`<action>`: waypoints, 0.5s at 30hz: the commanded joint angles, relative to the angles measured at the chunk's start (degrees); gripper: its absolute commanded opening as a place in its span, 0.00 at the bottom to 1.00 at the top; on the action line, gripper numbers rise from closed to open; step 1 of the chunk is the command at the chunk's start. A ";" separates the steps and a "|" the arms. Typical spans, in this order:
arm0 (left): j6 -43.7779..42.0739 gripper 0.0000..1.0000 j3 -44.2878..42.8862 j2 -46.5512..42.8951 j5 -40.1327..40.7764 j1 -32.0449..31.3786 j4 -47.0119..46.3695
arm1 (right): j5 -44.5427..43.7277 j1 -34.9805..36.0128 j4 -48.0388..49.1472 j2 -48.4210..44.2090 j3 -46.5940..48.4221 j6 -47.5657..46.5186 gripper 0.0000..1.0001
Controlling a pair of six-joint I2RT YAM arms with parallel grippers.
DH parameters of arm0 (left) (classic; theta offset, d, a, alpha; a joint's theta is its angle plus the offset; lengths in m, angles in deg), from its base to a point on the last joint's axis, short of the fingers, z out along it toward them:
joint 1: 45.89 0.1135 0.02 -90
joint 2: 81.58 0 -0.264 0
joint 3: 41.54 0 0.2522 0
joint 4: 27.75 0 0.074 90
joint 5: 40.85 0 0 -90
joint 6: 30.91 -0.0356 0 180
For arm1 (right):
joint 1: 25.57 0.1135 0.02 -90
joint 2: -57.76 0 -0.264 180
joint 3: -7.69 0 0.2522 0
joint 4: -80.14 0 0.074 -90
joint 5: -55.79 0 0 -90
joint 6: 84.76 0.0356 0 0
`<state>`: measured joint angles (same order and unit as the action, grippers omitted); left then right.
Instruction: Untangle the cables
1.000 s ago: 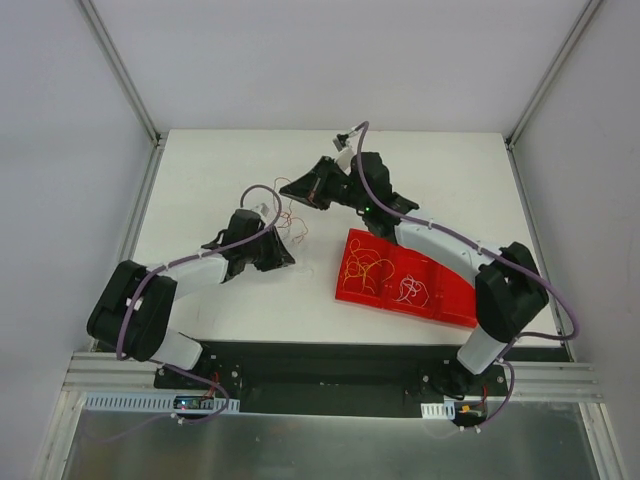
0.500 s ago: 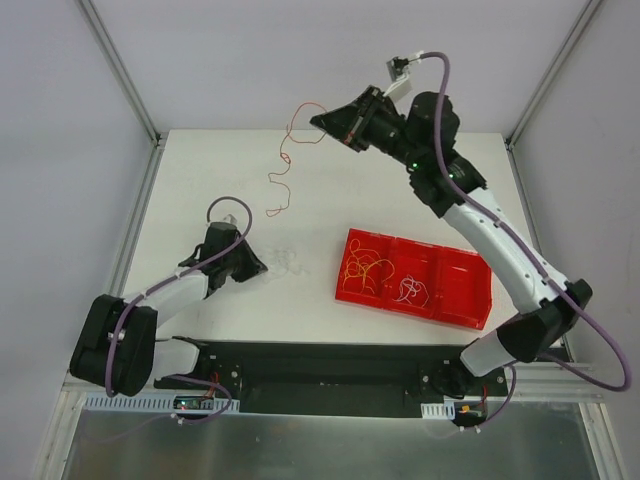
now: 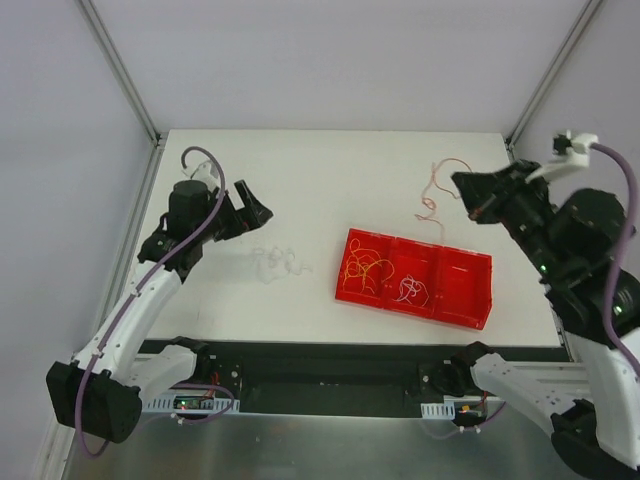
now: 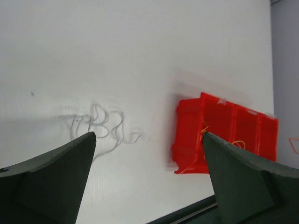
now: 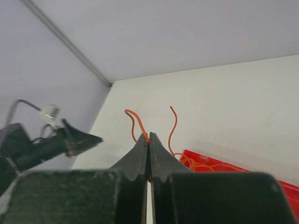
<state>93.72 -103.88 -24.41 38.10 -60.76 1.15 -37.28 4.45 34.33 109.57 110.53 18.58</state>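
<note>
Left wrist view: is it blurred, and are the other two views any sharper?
Left wrist: yes, red bin and white cable smeared, with soft shadows. Right wrist: orange cable crisp above the shut right gripper, whose near body is soft. Top external: sharp, evenly lit, no glare; white cable faint against the white table.

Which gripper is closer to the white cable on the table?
Left. The left gripper hangs open beside the white cable; the right gripper is beyond the bin, shut on a red cable.
</note>
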 commanded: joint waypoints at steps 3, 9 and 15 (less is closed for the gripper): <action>-8.35 0.97 -13.98 0.13 1.73 0.64 4.73 | -29.59 -1.37 -20.84 -7.24 -1.88 -7.37 0.01; -13.09 0.96 -22.87 6.28 -1.86 0.64 4.73 | -36.30 -2.42 -24.72 -11.81 -11.28 -3.86 0.00; -13.98 0.94 -19.81 9.54 -3.36 0.63 4.38 | -37.53 -2.77 -23.49 -15.16 -16.48 -3.23 0.00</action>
<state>82.49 -125.30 -16.59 37.03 -60.76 4.89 -70.06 2.05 11.09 96.59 94.44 15.06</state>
